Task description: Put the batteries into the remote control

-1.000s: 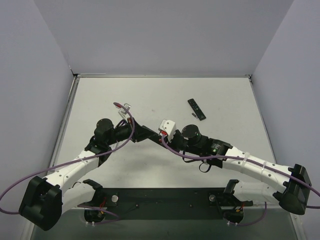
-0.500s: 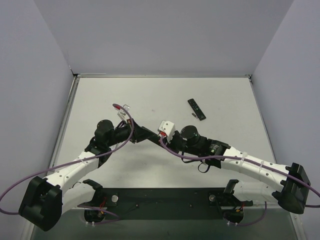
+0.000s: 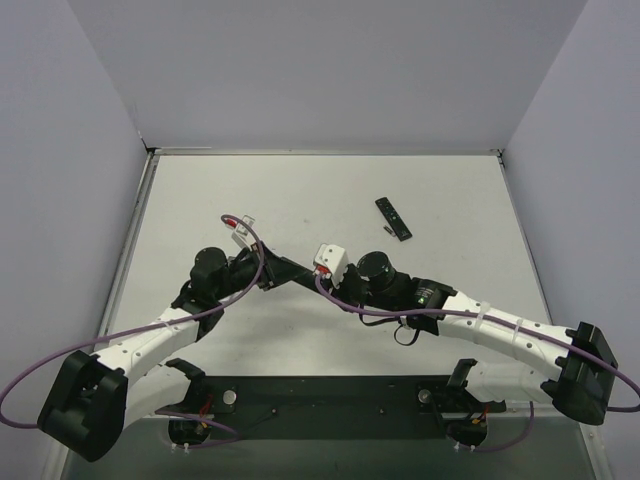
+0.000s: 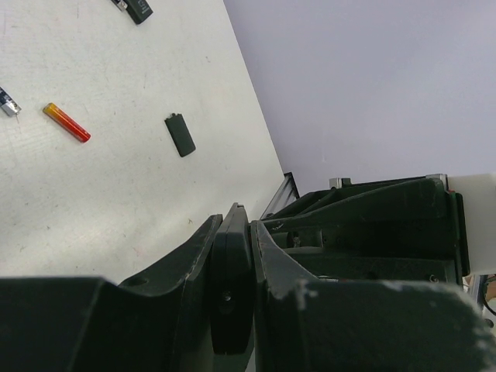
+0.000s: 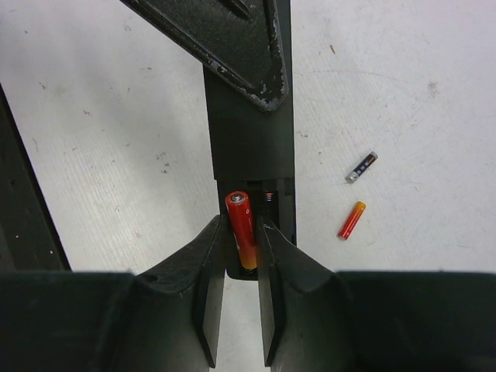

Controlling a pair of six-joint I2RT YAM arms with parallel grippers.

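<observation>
A red battery (image 5: 240, 221), between the opening right gripper (image 5: 241, 226) jaws, is judged half-seated in the remote control (image 5: 248, 147), itself clamped by the left gripper (image 4: 232, 217) jaws. Pressing it flat is called for next.

Camera placement, three views.
Top camera, high behind the arms, sees the whole table (image 3: 200, 190); left wrist looks low across it, right wrist steeply down; both, close, share the loose red battery (image 4: 67, 122).

Open table (image 5: 101, 155) left of remote (image 5: 248, 147); loose batteries (image 5: 351, 220) right.
</observation>
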